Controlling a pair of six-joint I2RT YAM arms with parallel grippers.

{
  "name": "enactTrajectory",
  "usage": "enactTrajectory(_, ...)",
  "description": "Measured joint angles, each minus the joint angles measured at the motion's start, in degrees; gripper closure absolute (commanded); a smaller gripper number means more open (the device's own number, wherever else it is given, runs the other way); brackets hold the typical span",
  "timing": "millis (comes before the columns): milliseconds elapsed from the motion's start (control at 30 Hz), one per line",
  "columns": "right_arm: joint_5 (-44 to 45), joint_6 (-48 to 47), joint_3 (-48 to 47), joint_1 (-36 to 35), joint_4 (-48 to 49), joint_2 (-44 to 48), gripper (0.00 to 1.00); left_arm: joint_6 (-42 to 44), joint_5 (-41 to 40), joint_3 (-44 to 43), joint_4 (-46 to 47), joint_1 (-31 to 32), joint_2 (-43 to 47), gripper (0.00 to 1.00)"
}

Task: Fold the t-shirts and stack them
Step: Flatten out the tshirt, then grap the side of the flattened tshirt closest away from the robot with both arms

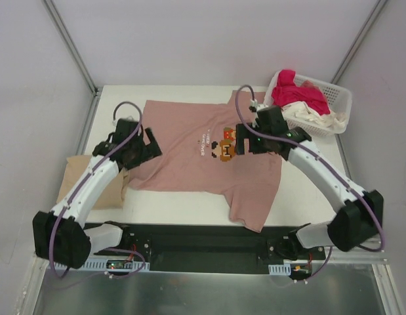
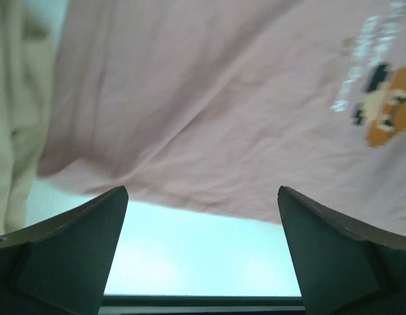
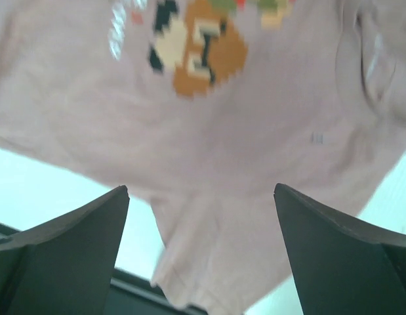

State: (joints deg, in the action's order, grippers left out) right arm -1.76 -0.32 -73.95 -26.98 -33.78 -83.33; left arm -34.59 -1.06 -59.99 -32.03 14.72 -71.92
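The light was soft and even, with only faint shadows. In both wrist views the dusty pink cloth t-shirt [image 3: 255,144] looked blurry, and the flat white table [image 2: 203,256] glowed too bright.

White latticed basket [image 1: 338,100] at table's [image 1: 180,209] far right corner; grey walls [image 1: 203,39] around.

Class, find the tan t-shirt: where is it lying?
In the top view, the tan t-shirt lies at the left edge of the table, left of the pink t-shirt, partly under the left arm.
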Motion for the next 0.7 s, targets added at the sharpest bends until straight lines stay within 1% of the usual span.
enactTrajectory(67,1.2,1.9,8.3,-1.4,0.8,7.0,0.03,-2.6,-1.4,8.5,-0.9,-0.8,6.9,0.02)
enactTrajectory(133,2.0,3.7,15.5,-2.3,1.4,11.1,0.03,-5.0,-2.8,16.1,-1.8,-1.1,11.4,0.07)
enactTrajectory(167,2.4,4.7,19.0,-2.7,1.2,12.6,0.03,-5.8,-3.2,18.8,-2.7,-1.0,12.4,0.14)
enactTrajectory(233,2.7,6.2,23.6,-3.6,0.2,14.1,0.03,-7.4,-3.9,22.0,-3.5,-1.1,12.9,0.17)
enactTrajectory(333,2.8,8.0,28.2,-5.4,-0.7,16.9,0.03,-9.7,-5.0,24.0,-3.7,-1.4,12.1,0.23)
enactTrajectory(400,2.9,8.8,29.1,-6.4,-1.2,19.2,0.03,-10.6,-5.8,24.1,-3.5,-2.3,10.7,0.25)
enactTrajectory(467,3.1,9.4,29.6,-7.1,-1.4,21.6,0.03,-11.5,-7.1,24.1,-2.8,-3.7,8.1,0.26)
enactTrajectory(500,3.2,9.7,29.8,-7.5,-1.6,22.8,0.03,-11.9,-7.8,24.0,-2.7,-4.2,6.6,0.29)
enactTrajectory(700,4.8,10.9,32.5,-8.2,-4.3,28.0,0.03,-13.0,-10.9,22.2,-2.4,-5.5,-0.8,0.38)
